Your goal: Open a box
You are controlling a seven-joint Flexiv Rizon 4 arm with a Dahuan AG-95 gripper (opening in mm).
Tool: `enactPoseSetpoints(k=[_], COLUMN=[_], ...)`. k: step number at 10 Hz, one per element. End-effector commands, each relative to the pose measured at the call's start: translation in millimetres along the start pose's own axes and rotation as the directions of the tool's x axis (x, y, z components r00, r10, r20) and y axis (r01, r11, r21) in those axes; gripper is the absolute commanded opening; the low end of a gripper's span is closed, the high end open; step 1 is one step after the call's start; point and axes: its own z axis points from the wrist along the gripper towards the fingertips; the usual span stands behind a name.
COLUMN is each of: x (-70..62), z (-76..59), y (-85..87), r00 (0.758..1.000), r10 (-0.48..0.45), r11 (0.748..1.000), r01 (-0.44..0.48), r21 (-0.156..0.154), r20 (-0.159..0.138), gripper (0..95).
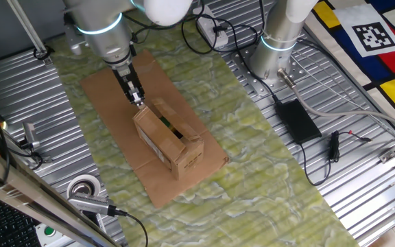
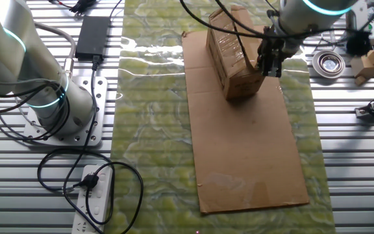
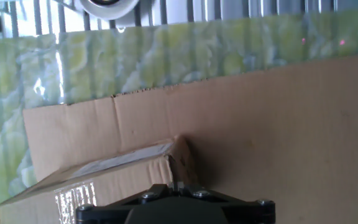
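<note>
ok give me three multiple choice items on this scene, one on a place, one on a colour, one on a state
1. What does the small brown corrugated cardboard box stand on?
A. a flat brown cardboard sheet
B. bare metal slats
C. a black power adapter

2. What colour is the mat under the sheet?
A. red
B. mottled yellow-green
C. plain white

3. How are the box's top flaps?
A. partly parted, with a dark gap
B. torn off
C. taped flat shut

Key: 1 A, the sheet shows on all sides of the box; 2 B, marbled yellow-green borders the sheet; 3 A, one fixed view shows a dark slot along the top, with the two-finger gripper at the box's far end.
</note>
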Motion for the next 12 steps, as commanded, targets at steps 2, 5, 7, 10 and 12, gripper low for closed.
enactPoseSetpoints(k=[2,5,7,10,12], x=[-0.6,-0.5,-0.5,-0.5,-0.5], z=[0.5,0.3,0.3,0.3,0.3], y=[0.5,0.5,0.4,0.4,0.4], r00=[1.000,0.999,0.999,0.999,0.998], r10=[-0.028,-0.039,-0.046,-0.047,-0.065], r11=[0.999,0.999,0.999,0.999,0.997], r01=[0.028,0.039,0.046,0.046,0.064], r21=[0.024,0.029,0.029,0.028,0.030], r20=[0.009,0.010,0.010,0.017,0.016], gripper=[0.0,0.0,0.0,0.0,0.0])
